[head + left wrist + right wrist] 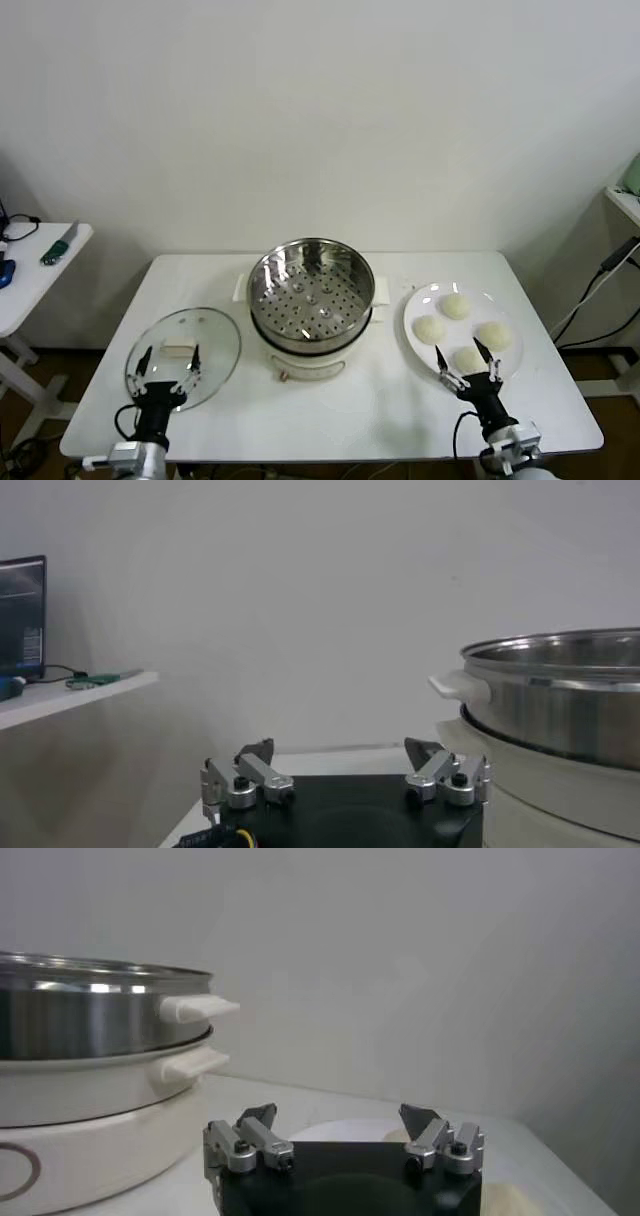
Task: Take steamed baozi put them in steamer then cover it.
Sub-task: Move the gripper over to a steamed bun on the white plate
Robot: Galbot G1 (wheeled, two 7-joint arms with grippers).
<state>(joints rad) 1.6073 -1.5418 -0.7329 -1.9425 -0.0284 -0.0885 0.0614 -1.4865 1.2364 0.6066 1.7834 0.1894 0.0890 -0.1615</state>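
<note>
Steamer (pixel 311 292) mid-counter (pixel 380 400), cover (pixel 184 356) left, four baozi (pixel 429 329) on plate (pixel 415 345) (right). Left end effector (pixel 168 361), right end effector (pixel 468 363): both spread, empty.

Each tool, left tool (pixel 168 362) and right tool (pixel 467 362), has thin black fingers (pixel 258 750) on silver hinged links with dark screws, a black body and silvery wrist; yellow wire peeks beneath the left.
</note>
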